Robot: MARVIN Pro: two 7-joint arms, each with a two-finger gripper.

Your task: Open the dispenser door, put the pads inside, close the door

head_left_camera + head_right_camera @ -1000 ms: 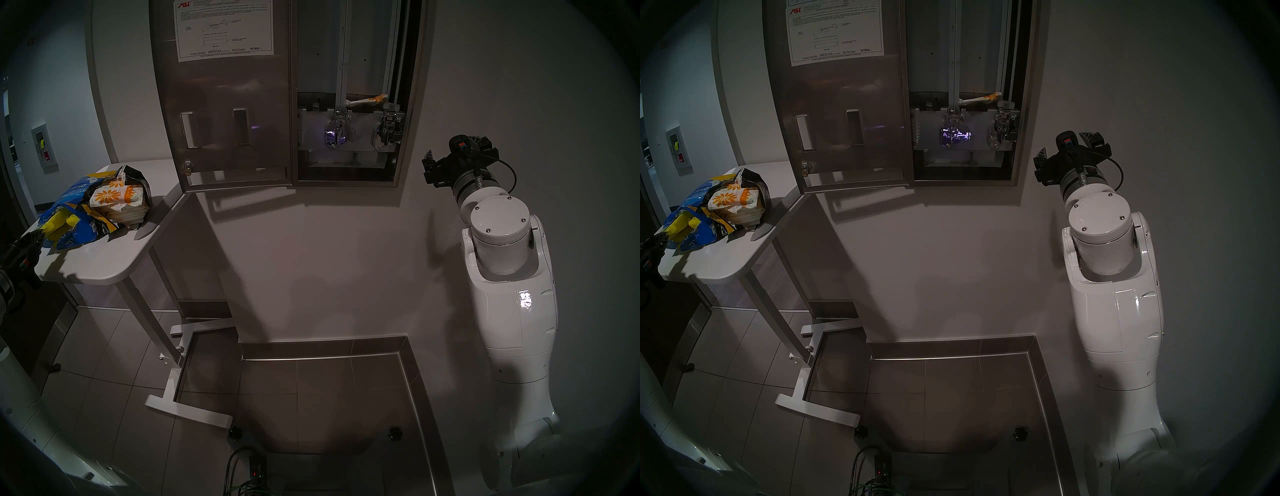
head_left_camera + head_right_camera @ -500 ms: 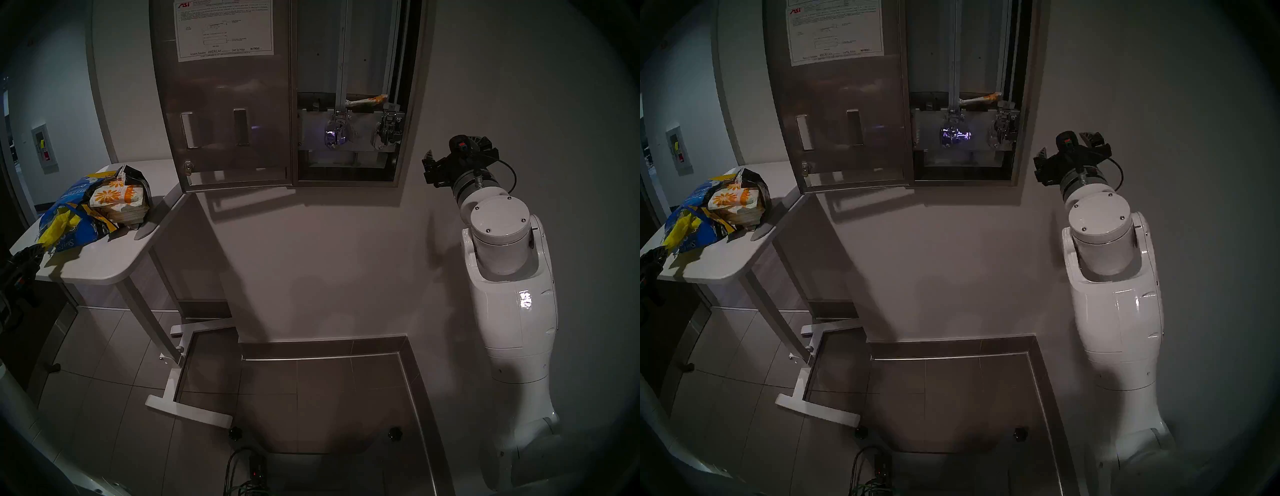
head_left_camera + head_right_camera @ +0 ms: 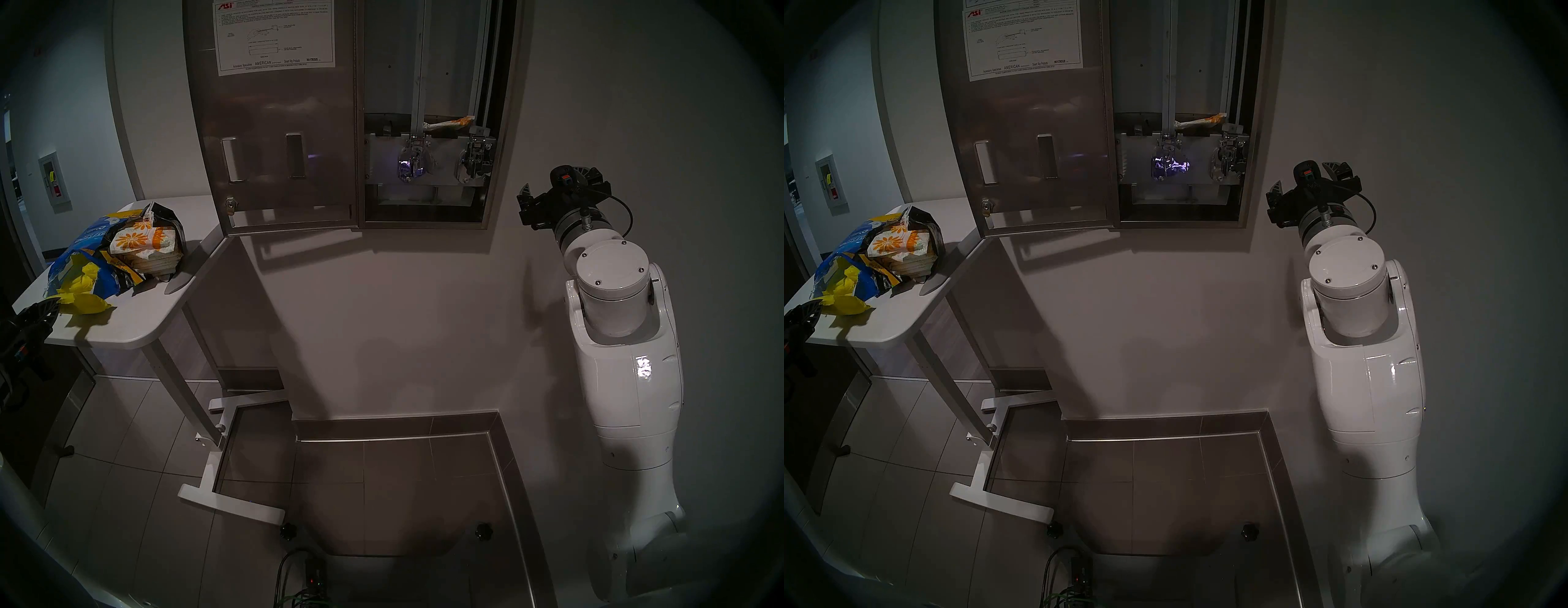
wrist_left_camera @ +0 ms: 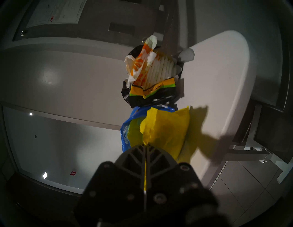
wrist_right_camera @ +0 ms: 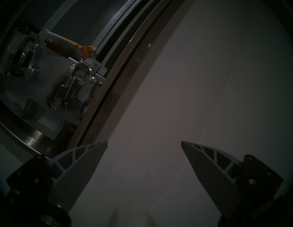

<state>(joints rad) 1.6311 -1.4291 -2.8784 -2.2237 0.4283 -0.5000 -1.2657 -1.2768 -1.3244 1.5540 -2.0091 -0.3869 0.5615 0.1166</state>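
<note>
While the dispenser hangs on the wall with its vertical chutes and two chrome levers exposed, the dispenser door stands swung wide to its left, showing the white instruction sheet on its back and the two lever slots below that. Beneath the door's lower left corner stands a white table, and on it lies a torn blue-and-yellow plastic bag beside a dark torn packet that holds a stack of flower-print pads, white with orange print. The right arm rises at the right of the head view, well apart from the table, and the right gripper points at bare wall just beside the dispenser's right frame, its two fingers spread wide with nothing between them. At the table's near left edge the left gripper has its fingers pressed together on an edge of a plain yellow pad, which hangs out in front of the fingertips just above the tabletop, close to the blue bag. Inside the dispenser one more flower-print pad lies across the ledge just above the levers, at the foot of the right-hand chute.
</note>
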